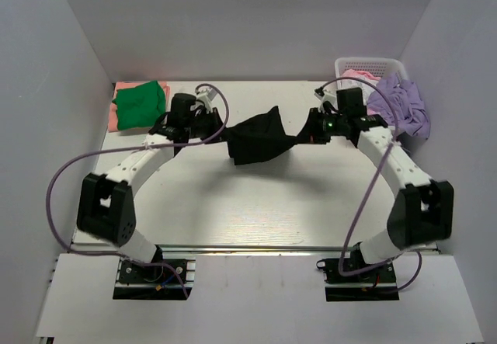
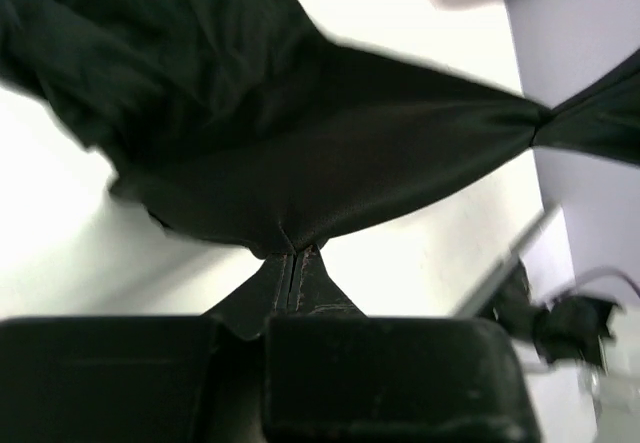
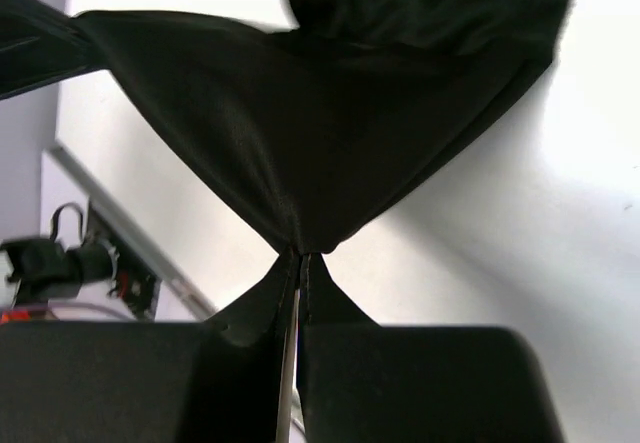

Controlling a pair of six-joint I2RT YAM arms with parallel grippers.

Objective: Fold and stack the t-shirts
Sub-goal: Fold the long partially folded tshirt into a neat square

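A black t-shirt hangs stretched above the middle of the table between my two grippers. My left gripper is shut on its left end. In the left wrist view the fingertips pinch a gathered point of the black cloth. My right gripper is shut on the right end, and its wrist view shows the same pinch on the cloth. The shirt's middle sags in folds. A folded green t-shirt lies on a salmon-pink one at the back left.
A white lattice basket stands at the back right corner with pale pink cloth inside. A lavender t-shirt is draped over its right side. White walls enclose the table on the left, back and right.
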